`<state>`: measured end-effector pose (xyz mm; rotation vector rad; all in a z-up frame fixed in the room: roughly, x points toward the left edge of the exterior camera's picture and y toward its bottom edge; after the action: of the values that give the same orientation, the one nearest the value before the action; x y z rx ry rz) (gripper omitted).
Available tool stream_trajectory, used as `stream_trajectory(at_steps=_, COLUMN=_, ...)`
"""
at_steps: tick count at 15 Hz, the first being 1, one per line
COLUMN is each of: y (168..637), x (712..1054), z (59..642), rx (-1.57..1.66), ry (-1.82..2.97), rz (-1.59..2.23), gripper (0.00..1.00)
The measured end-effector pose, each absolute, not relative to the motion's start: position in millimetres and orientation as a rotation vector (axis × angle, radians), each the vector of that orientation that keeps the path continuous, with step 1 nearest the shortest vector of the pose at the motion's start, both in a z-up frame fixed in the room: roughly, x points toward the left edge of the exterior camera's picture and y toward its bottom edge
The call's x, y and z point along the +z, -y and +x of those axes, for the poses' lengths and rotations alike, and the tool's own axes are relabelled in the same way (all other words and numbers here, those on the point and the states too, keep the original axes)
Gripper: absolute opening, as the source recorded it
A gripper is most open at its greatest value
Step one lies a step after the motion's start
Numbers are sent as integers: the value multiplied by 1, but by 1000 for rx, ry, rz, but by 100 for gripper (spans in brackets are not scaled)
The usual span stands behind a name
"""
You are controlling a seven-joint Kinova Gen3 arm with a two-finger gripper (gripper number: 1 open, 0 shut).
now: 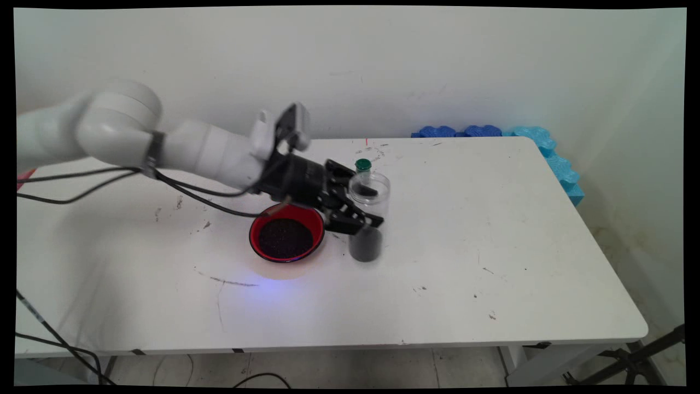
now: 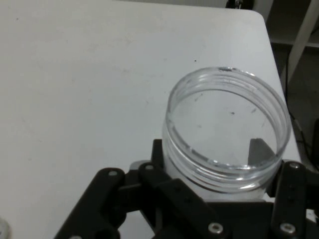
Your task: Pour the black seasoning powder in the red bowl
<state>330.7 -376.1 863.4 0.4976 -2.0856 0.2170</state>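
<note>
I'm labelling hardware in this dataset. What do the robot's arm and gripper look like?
The arm is glossy white with rounded, tubular links. Black cables hang from it. The gripper is black, with a bolted linkage and two fingers.

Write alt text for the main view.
A black gripper on a white arm is closed around an upright, open clear jar with dark contents at its bottom, above a white table. A red bowl of dark granules sits beside it.
</note>
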Motion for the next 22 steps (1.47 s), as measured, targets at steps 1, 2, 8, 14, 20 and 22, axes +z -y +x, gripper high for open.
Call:
stream_trajectory(at_steps=1, y=371, x=875, z=338, rx=218, ry=2088, rz=503, gripper=0)
stream_trajectory(at_steps=2, y=367, x=885, z=345, rx=217, ry=2091, rz=509, gripper=0)
stream_trajectory(at_steps=8, y=337, x=944, z=391, rx=192, ry=2137, rz=561, gripper=0)
stream_trajectory(at_steps=14, y=317, x=983, z=421, rx=161, ry=2180, rz=605, gripper=0)
stream_trajectory(at_steps=20, y=303, x=1012, z=446, rx=121, ry=2232, rz=661, gripper=0)
stream_trajectory(at_steps=22, y=301, x=1019, z=453, rx=112, ry=2250, rz=685, gripper=0)
